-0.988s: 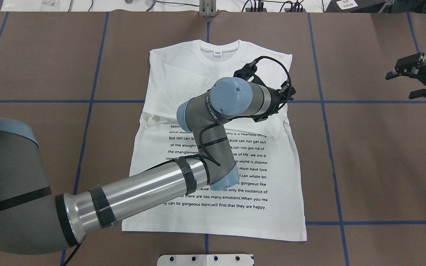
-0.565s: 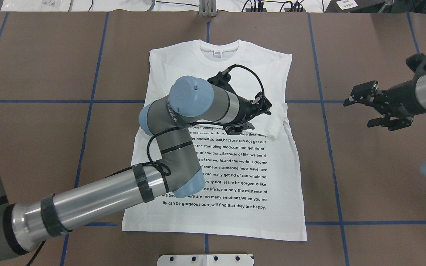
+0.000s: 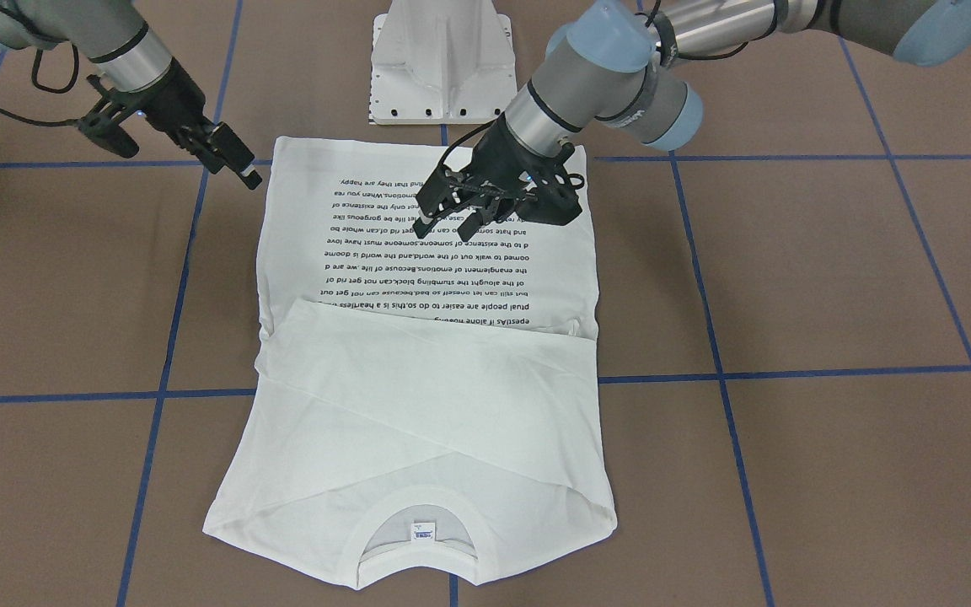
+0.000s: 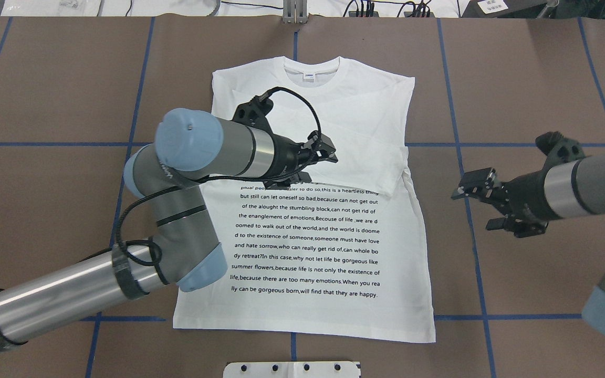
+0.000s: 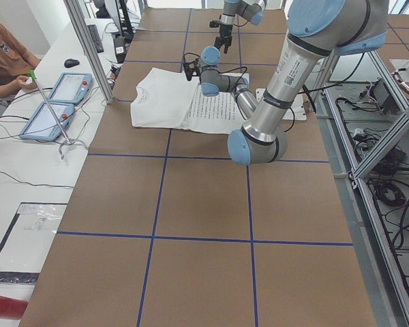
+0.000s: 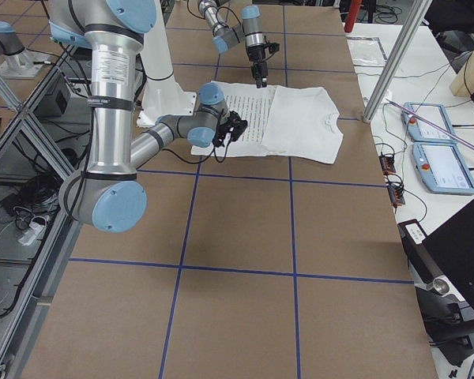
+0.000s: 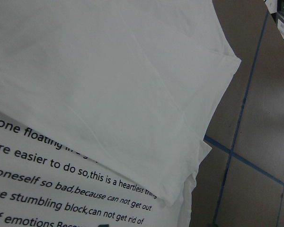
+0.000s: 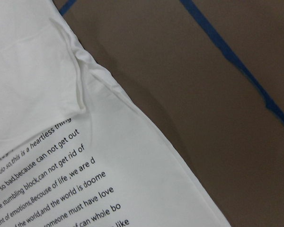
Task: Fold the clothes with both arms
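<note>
White T-shirt (image 4: pixel 402 262): lay flat on bench (image 4: pixel 518 79), sleeves folded inward to narrow it;
Left pincer (image 4: pixel 313 170): released, empty; sleeve fold lay directly beneath;
Right pincer (image 4: pixel 470 210): released; shirt's side edge lay just beside, likely its grasp target

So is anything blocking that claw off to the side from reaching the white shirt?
Nothing visible does. The right claw hangs open beside the shirt, with only bare brown table between them.

Six cameras ring one desk (image 4: pixel 518 79).
Overhead and front views face each other; side views look along it; wrist cameras sit close, sharing the folded sleeve (image 8: pixel 31 75) of the T-shirt (image 7: pixel 42 189).
</note>
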